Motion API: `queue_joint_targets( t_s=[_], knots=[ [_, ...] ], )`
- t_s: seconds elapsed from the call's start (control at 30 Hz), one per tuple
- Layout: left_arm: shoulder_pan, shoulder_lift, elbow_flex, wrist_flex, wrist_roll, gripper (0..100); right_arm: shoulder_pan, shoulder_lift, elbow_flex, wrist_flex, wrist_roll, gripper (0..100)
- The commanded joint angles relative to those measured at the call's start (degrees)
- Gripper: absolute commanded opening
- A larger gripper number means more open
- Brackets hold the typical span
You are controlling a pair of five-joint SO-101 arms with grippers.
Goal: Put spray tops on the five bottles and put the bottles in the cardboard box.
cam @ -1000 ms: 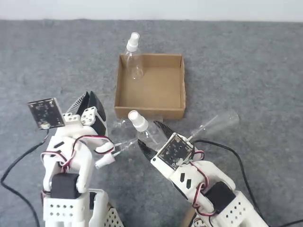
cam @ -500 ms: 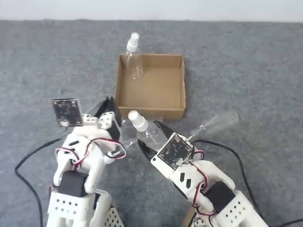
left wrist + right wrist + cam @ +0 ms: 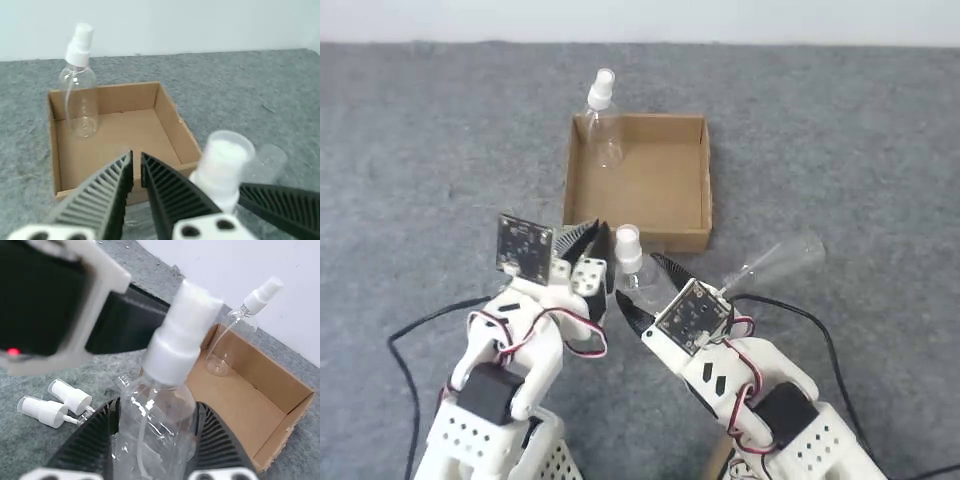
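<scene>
A clear bottle [image 3: 638,285] with a white spray top [image 3: 628,243] stands just in front of the cardboard box [image 3: 706,180], and my right gripper [image 3: 636,283] is shut on its body [image 3: 152,420]. My left gripper [image 3: 595,232] is beside that spray top [image 3: 222,162], fingers together with nothing between them [image 3: 136,156]. A second capped bottle [image 3: 603,118] stands in the box's far left corner [image 3: 80,100]. A topless bottle [image 3: 782,258] lies on the carpet to the right. Two loose spray tops [image 3: 69,395] [image 3: 41,411] lie beside the held bottle.
Grey carpet covers the table. The box floor [image 3: 117,140] is bare apart from the corner bottle. Cables [image 3: 800,310] trail from both arms near the front. Open carpet lies left and right of the box.
My left arm has swung right, from the open carpet to right beside the held bottle's spray top. The held bottle has shifted slightly right, toward the box.
</scene>
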Motion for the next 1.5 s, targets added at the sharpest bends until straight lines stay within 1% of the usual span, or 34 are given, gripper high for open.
queue_joint_targets(
  t_s=[0.0, 0.2, 0.37, 0.57, 0.7, 0.8, 0.97, 1.07, 1.23, 1.4, 1.47],
  knots=[
    [5.27, -0.26, 0.22, -1.32, -2.55, 3, -0.84, -1.36, -0.70, -1.45, 0.70, 1.3],
    [7.65, -0.26, 0.13, -0.09, -4.40, 3, -0.84, -1.36, -0.62, -1.45, 0.70, 1.3],
    [7.91, -0.26, 0.22, -0.09, -6.77, 3, -0.84, -1.36, -0.62, -1.27, 0.70, 1.3],
    [9.76, -0.26, 0.84, 0.26, -7.03, 3, -0.84, -1.36, -0.62, -1.27, 0.70, 1.3],
    [9.85, -0.26, 0.92, 0.26, -7.12, 3, -0.75, -1.36, -0.35, -1.36, 0.70, 1.3],
    [9.67, -0.26, 1.10, 0.26, -9.14, 3, -0.75, -1.36, 0.09, -1.54, 0.79, 1.3],
    [9.41, -0.26, 0.84, 0.26, -9.05, 3, -0.75, -1.36, 0.09, -1.54, 0.79, 1.3],
    [5.80, -0.26, 0.31, 0.09, -8.97, 3, -0.75, -1.36, 0.09, -1.54, 0.79, 1.3],
    [-3.25, -0.26, -2.07, 0.18, -8.88, 3, -0.75, -1.36, 0.09, -1.54, 0.79, 1.3],
    [-5.63, -0.26, -4.62, 0.35, -9.32, 3, -0.75, -1.36, 0.09, -1.54, 0.79, 1.3],
    [-9.05, -0.26, -5.67, 2.29, -9.41, 3, -0.75, -1.36, 0.09, -1.54, 0.79, 1.3]
  ],
)
